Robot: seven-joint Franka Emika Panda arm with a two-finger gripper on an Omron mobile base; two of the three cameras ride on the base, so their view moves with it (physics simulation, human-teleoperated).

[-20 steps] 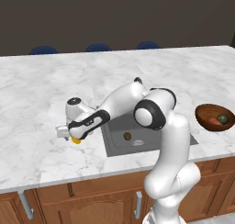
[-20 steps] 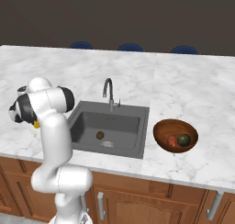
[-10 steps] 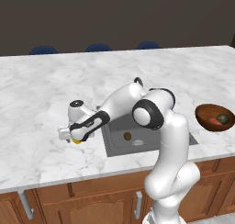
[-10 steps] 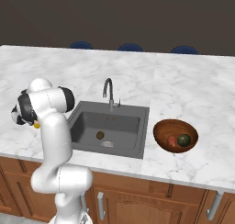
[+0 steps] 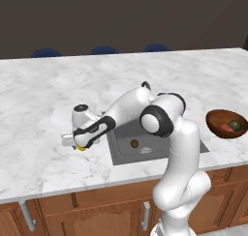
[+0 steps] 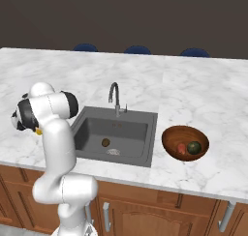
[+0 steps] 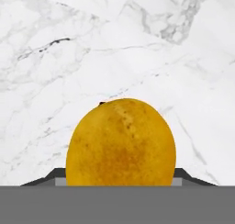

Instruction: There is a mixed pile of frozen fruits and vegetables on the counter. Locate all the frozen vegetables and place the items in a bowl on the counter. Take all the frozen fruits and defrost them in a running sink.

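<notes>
One big white counter (image 5: 43,90) holds everything. The sink (image 6: 123,128) is set into it near the front edge, and the olive-brown ball (image 6: 105,142) lies on the sink floor close to the drain. The bowl (image 6: 170,136) sits on the counter to the right of the sink, near the front edge. Inside it are the red-orange piece (image 6: 181,148) and the dark green ball (image 6: 194,147), side by side. The gripper (image 5: 80,146) is low over the counter left of the sink. The yellow-orange ball (image 7: 121,142) sits right between its fingers. I cannot tell if they squeeze the ball.
</notes>
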